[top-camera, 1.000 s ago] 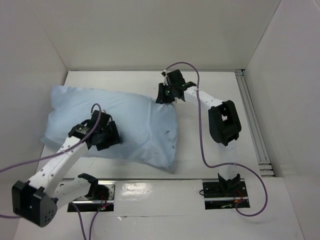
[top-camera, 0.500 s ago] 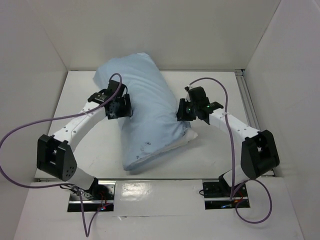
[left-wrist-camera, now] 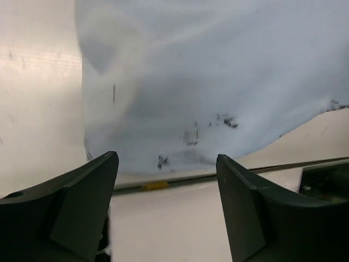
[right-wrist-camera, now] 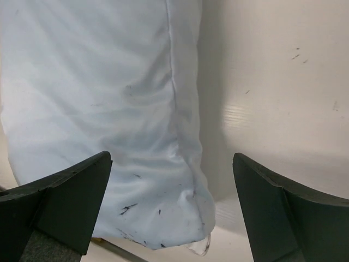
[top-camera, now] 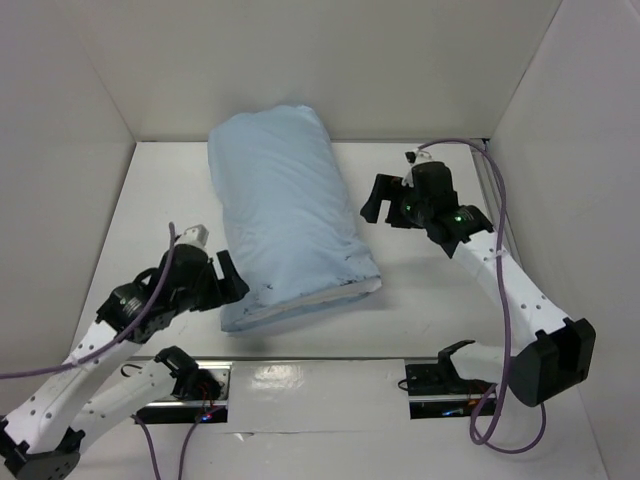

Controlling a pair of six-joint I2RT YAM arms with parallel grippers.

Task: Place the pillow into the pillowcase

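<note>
The plump light blue speckled fabric pillowcase (top-camera: 285,215) fills the middle, its far end near the white back wall (top-camera: 320,70) at 12 o'clock; bare white tabletop (top-camera: 150,210) opens at 9 and 3 o'clock

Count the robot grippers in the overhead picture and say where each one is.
2. The left gripper is open beside the near left corner of the pillowcase. The right gripper is open to the pillowcase's right, apart from it. None seems hidden.
</note>
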